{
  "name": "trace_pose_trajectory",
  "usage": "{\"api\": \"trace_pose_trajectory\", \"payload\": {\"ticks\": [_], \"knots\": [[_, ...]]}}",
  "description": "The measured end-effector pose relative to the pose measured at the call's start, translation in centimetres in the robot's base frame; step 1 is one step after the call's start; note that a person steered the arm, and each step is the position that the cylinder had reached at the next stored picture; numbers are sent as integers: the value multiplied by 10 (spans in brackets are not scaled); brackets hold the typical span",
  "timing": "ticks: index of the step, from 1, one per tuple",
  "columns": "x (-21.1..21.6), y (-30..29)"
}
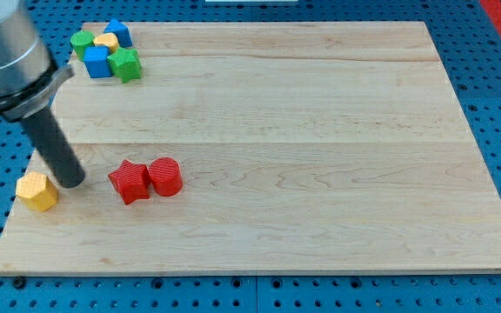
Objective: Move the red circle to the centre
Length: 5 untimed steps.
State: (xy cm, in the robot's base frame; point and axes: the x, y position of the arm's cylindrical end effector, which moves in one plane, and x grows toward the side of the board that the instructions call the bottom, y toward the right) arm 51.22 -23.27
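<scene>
The red circle (165, 176) lies on the wooden board (320, 130) at the lower left, touching a red star (129, 182) on its left side. My tip (72, 182) rests on the board left of the red star, with a small gap between them. A yellow hexagon (37, 191) sits just left of my tip, close to or touching it.
A cluster of blocks sits at the board's top left corner: a green circle (82, 41), a yellow block (106, 41), a blue block (118, 33), a blue cube (98, 62) and a green block (126, 64). The arm's grey body (3, 52) overhangs the left edge.
</scene>
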Motion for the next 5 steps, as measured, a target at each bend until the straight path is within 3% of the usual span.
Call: {"api": "trace_pose_trajectory", "payload": {"ticks": [1, 4, 5], "knots": [[21, 15], [-14, 170], [-39, 189]]}}
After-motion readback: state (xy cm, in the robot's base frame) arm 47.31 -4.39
